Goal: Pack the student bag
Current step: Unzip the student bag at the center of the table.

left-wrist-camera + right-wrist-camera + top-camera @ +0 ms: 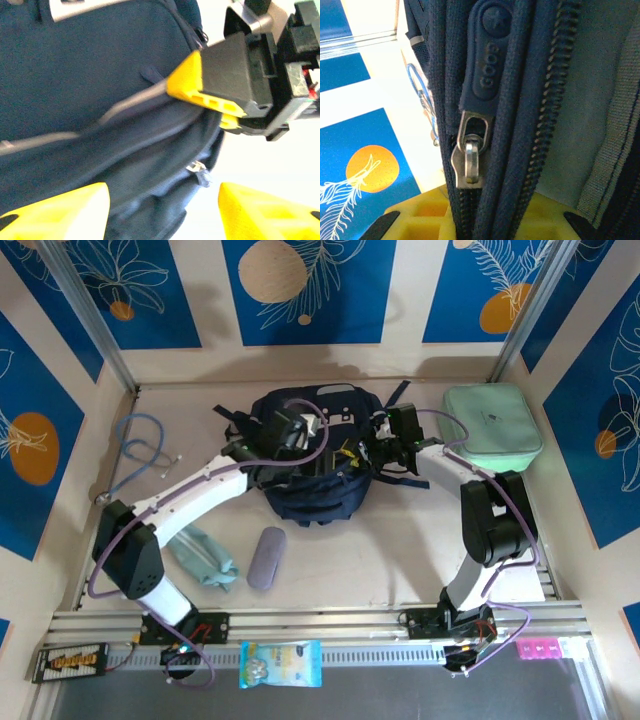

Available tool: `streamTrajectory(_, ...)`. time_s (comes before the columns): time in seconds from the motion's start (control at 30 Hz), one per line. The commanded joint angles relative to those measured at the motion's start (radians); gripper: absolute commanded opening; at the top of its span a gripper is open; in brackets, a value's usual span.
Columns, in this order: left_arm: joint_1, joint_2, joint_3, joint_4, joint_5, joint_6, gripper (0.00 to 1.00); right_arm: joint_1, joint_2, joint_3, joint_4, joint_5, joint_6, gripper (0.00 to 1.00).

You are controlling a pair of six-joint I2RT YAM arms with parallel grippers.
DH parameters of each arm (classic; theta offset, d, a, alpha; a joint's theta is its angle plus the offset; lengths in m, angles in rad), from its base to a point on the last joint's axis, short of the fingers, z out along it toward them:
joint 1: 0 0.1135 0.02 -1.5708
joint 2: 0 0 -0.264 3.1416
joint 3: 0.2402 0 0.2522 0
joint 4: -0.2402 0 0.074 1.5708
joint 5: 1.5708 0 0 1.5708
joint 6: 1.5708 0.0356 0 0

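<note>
Tabletop [380,550]: student bag [310,490] lies near-to-far; right tool [207,102] clamps it, left tool [162,210] apart.

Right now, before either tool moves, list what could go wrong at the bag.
The right tool pinches the zip edge of the student bag near the slider, not the rubber pull; it may slip or drag fabric.
The left tool is open and holds nothing, so a tug could slide the unbraced bag.
Both tools sit close together and might collide.
</note>
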Motion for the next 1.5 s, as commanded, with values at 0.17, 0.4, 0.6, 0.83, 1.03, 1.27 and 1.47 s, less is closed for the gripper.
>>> streamTrajectory(0.17, -0.161, 0.059, 0.029, -0.008, -0.176, -0.184, 0.52, 0.018, -0.058, 0.006, 0.024, -0.033, 0.0, 0.17)
streamTrajectory(0.4, -0.192, 0.16, 0.12, -0.07, -0.244, -0.196, 0.46, 0.016, -0.072, -0.014, 0.061, -0.049, 0.011, 0.17)
streamTrajectory(0.6, -0.198, 0.231, 0.181, -0.106, -0.319, -0.202, 0.43, 0.018, -0.075, -0.023, 0.086, -0.067, 0.015, 0.17)
streamTrajectory(0.83, -0.211, 0.29, 0.232, -0.141, -0.373, -0.192, 0.37, 0.018, -0.079, -0.03, 0.094, -0.068, 0.015, 0.16)
streamTrajectory(1.03, -0.217, 0.311, 0.251, -0.167, -0.396, -0.184, 0.3, 0.016, -0.077, -0.029, 0.092, -0.067, 0.014, 0.16)
streamTrajectory(1.27, -0.218, 0.288, 0.232, -0.164, -0.396, -0.184, 0.11, 0.01, -0.078, -0.029, 0.088, -0.063, 0.014, 0.16)
streamTrajectory(1.47, -0.219, 0.284, 0.217, -0.158, -0.395, -0.185, 0.1, 0.006, -0.077, -0.03, 0.086, -0.059, 0.016, 0.16)
